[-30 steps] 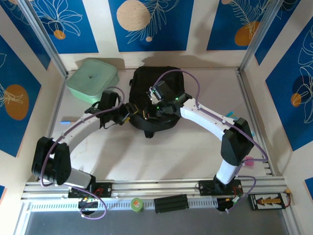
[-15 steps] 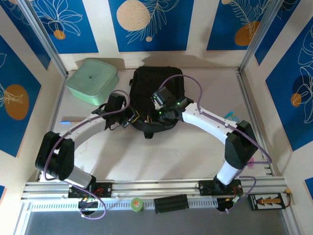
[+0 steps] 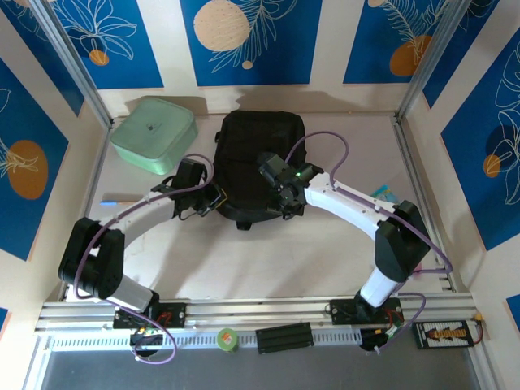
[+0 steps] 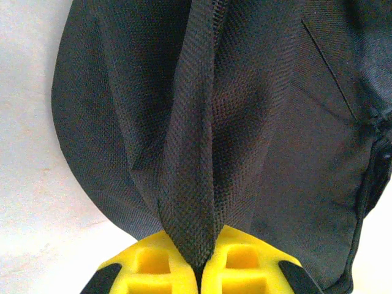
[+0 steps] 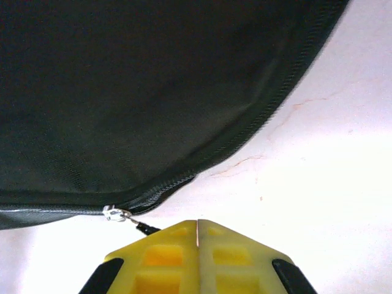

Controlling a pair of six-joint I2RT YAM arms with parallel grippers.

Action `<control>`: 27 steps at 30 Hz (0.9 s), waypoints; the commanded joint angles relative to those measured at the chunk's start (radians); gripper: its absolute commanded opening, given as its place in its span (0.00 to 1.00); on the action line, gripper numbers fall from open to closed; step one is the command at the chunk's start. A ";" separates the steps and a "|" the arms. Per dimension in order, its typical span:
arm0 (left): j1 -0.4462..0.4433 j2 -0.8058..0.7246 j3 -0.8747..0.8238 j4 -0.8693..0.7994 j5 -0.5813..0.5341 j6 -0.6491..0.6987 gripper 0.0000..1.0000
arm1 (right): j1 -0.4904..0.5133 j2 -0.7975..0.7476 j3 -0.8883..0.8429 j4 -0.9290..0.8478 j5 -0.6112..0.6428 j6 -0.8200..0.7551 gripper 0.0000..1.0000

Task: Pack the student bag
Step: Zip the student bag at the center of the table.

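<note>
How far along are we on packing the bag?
Done: teeth left of the zipper slider look closed. In hand: left hand pinches a mesh fold of the student bag; right hand is shut beside that slider. Left: unclear; mint-green box sits outside, bag contents hidden.

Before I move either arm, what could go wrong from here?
1. The left tool is shut on one thin fold of mesh on the student bag. A pull could slip off the fold or drag the whole bag across the table.
2. The right tool is shut next to the zipper pull, but I cannot tell whether it grips the pull. A tug might not move the zipper.
</note>
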 commanded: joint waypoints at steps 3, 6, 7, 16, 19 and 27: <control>0.036 0.012 0.016 -0.049 -0.045 0.051 0.00 | -0.050 -0.075 -0.043 -0.057 0.083 0.000 0.00; 0.040 0.017 0.034 -0.058 -0.039 0.068 0.00 | -0.085 -0.078 -0.048 -0.029 0.078 -0.052 0.00; 0.042 0.018 0.039 -0.064 -0.039 0.074 0.00 | -0.096 -0.075 -0.050 -0.020 0.081 -0.063 0.00; 0.052 0.021 0.050 -0.097 -0.035 0.112 0.00 | -0.174 -0.037 -0.015 0.027 0.086 -0.125 0.00; 0.052 0.016 0.067 -0.125 -0.029 0.150 0.00 | -0.173 -0.035 -0.003 0.059 0.052 -0.155 0.00; 0.030 -0.061 0.209 -0.234 0.057 0.462 0.43 | -0.205 -0.113 -0.103 0.288 -0.262 -0.237 0.00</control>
